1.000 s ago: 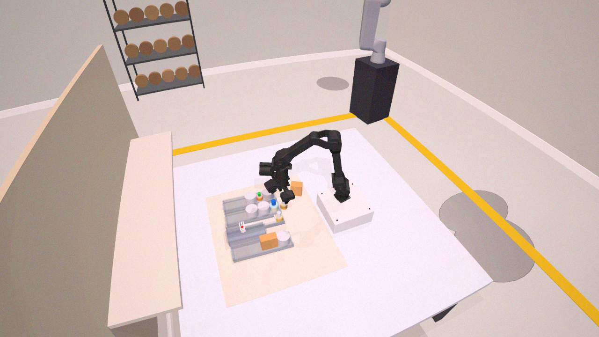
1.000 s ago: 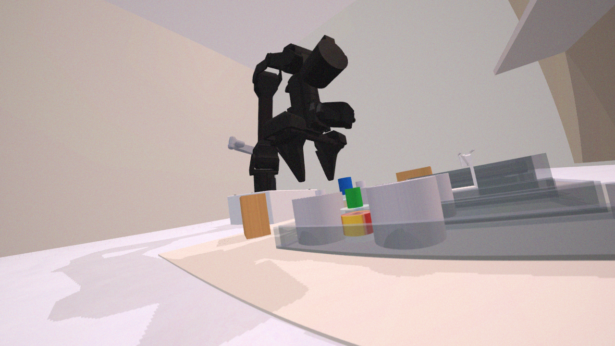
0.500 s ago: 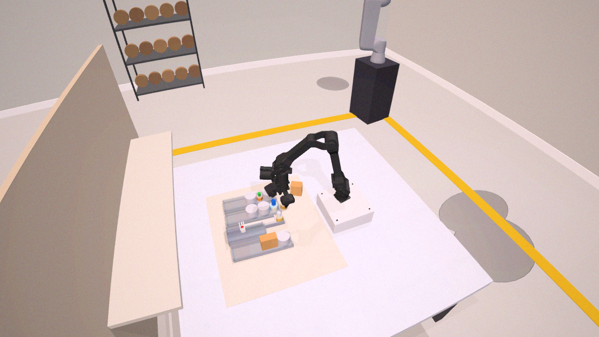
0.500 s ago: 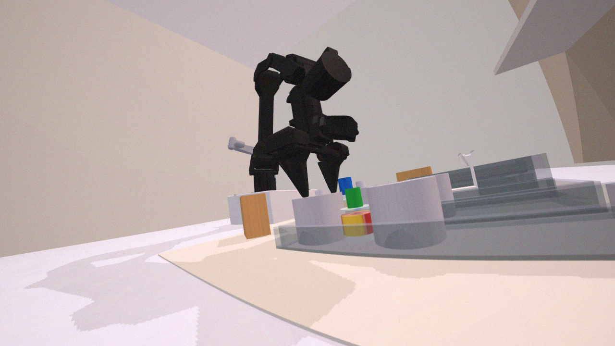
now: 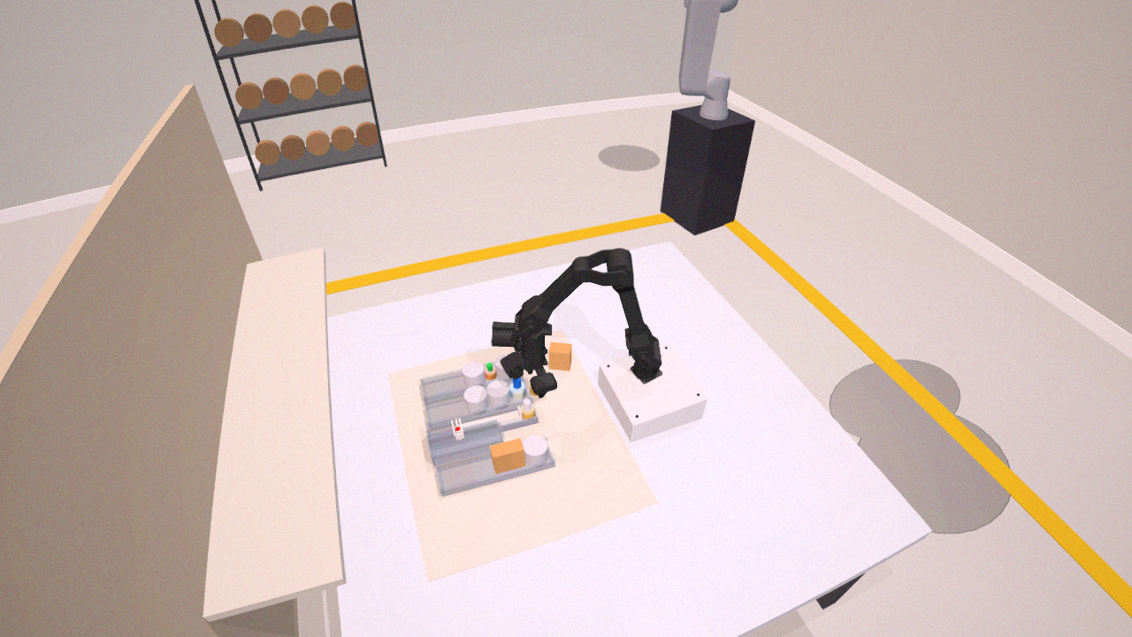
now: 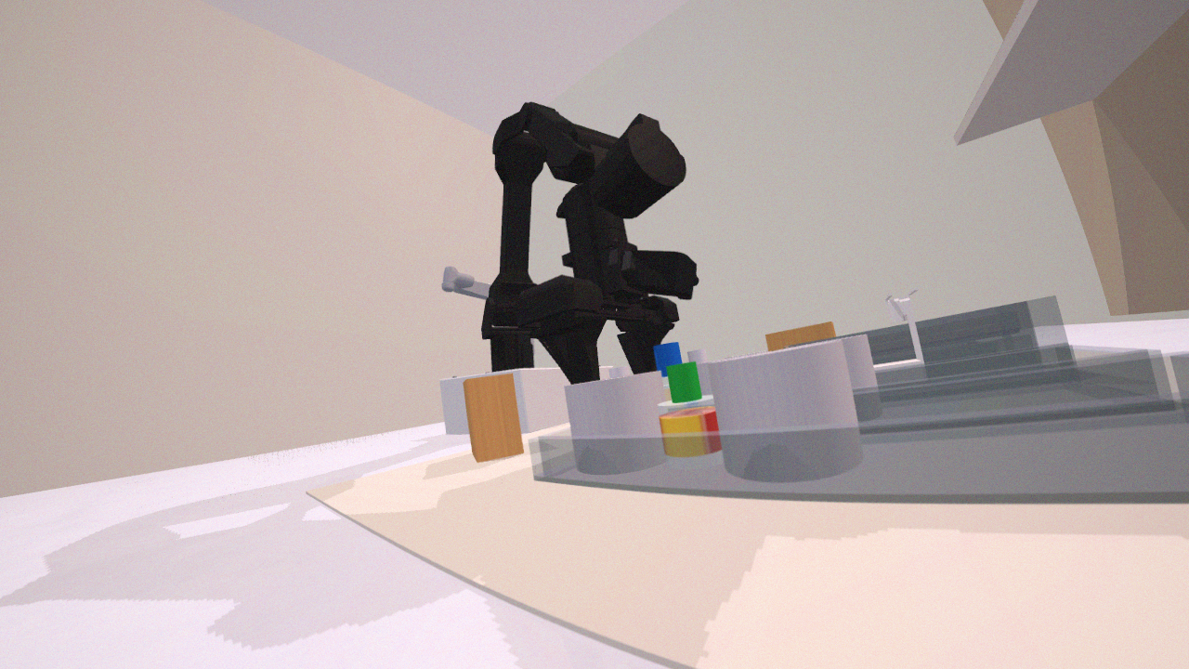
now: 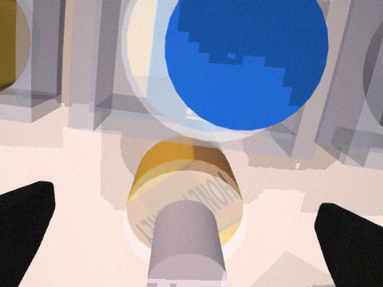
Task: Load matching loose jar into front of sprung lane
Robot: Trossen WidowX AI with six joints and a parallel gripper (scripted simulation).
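Black arm arched over table, claw (image 5: 528, 375) (image 6: 613, 375) (image 7: 190, 206) pointing down, fingers wide, astride honey jar (image 7: 185, 179).

Clear, smooth, plastic-looking trays (image 5: 494, 479) (image 6: 998, 478); smooth matt black arm (image 5: 631, 304) (image 6: 516, 220), with the look of plastic; orange block (image 5: 560, 356) (image 6: 493, 417) with fine wood-like grain in the exterior view; flat matt blue cap (image 5: 516, 382) (image 6: 667, 358) (image 7: 255, 96); smooth, matt pale cylinders (image 5: 535, 449) (image 6: 785, 407); matt, smooth-looking beige mat (image 5: 554, 507) (image 6: 581, 549).

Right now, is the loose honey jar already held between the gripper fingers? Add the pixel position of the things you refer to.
No, the fingers stand wide apart, with bare space on both sides of the honey jar (image 7: 185, 235).
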